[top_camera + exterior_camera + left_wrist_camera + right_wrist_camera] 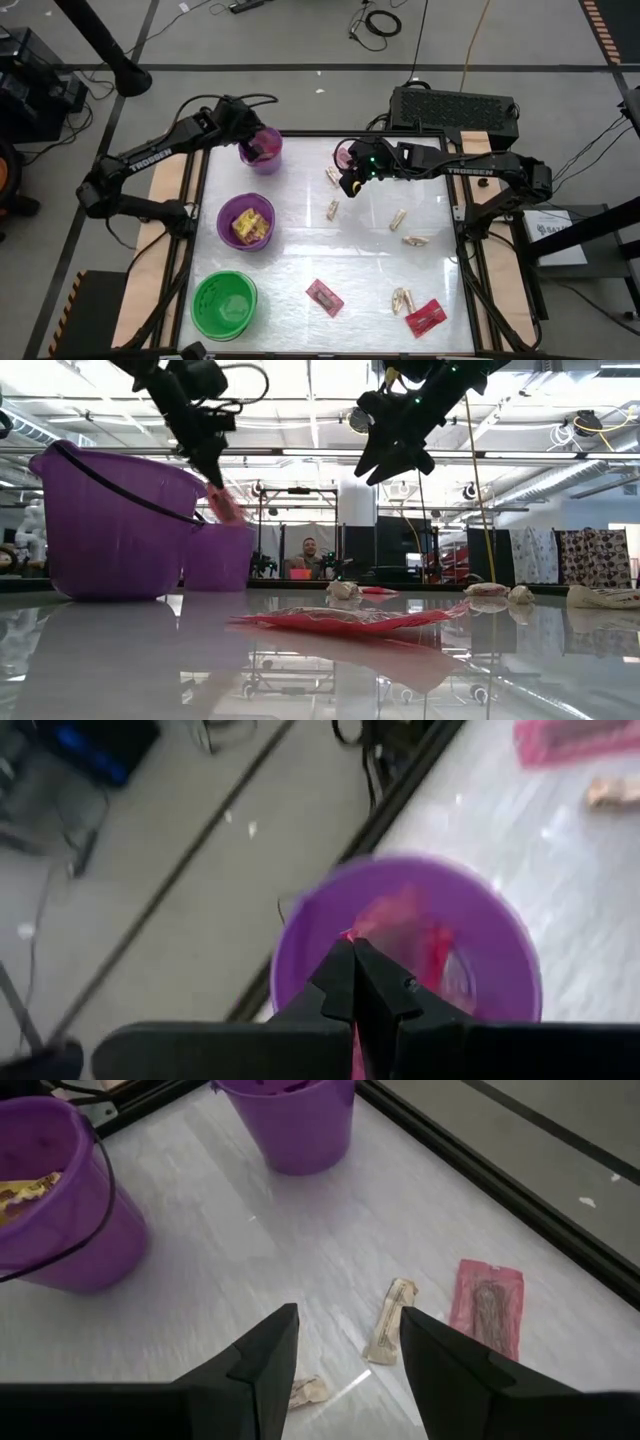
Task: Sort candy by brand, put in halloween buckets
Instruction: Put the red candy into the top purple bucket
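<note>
The white table [370, 265] fills the middle of the room, with a dark arm reaching in from each side. Down its left edge stand three buckets: the bright green bucket [224, 304] nearest, the wider purple bucket [245, 221] in the middle with yellow packets [250, 226] inside, and the small purple bucket [262, 150] at the far left corner.

The left gripper [252, 131] hangs right over that small purple bucket, fingers pinched together on a pink-red packet [226, 503] that dangles into the bucket's mouth; more pink-red wrappers lie inside it [420, 935].

The right gripper [352, 182] hovers above the far middle of the table, fingers spread apart and holding nothing. Just below it lie two tan pieces [332, 176] and, beside them at the far edge, a flat pink-red packet [488, 1306].

More candy is scattered over the right half: another pink-red packet [324, 297] near the front centre, a red one [424, 317] at the near right, and small tan pieces [401, 299] beside it, with others [414, 240] further back.

A person [311, 556] sits beyond the table in the background.
</note>
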`<state>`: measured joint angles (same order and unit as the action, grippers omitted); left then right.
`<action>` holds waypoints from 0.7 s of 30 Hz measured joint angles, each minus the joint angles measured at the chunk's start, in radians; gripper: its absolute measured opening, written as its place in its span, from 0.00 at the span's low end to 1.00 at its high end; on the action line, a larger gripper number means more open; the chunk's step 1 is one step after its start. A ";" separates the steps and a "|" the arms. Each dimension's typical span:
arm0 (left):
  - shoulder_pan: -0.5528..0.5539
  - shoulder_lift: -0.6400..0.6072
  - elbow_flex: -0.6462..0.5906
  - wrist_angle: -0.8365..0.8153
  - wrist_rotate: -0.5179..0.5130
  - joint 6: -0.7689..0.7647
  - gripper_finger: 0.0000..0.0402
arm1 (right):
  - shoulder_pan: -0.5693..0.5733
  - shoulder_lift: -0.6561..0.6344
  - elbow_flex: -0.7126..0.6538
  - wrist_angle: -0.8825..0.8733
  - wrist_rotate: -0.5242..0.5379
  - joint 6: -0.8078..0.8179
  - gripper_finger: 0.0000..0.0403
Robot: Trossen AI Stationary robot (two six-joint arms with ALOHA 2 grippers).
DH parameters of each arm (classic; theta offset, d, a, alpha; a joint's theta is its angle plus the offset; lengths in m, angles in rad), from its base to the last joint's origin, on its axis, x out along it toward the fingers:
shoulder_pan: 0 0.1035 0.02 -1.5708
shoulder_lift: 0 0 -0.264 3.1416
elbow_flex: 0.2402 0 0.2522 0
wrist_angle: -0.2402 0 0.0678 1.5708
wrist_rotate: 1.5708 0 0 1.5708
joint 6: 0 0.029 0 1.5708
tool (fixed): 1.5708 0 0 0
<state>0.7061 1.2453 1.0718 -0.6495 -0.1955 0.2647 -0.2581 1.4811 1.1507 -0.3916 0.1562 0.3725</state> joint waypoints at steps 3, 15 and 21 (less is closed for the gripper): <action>0.004 0.011 0.000 -0.039 0.000 -0.060 0.01 | 0.000 0.000 0.000 0.000 0.000 -0.001 0.42; 0.001 0.021 0.000 -0.050 0.001 -0.102 0.21 | 0.000 0.000 0.000 -0.001 0.003 -0.062 0.42; -0.013 0.021 0.000 -0.031 0.007 -0.167 0.27 | 0.000 0.000 0.000 -0.001 0.003 -0.066 0.42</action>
<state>0.6934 1.2666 1.0721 -0.6804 -0.1882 0.0979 -0.2581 1.4815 1.1507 -0.3925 0.1587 0.3060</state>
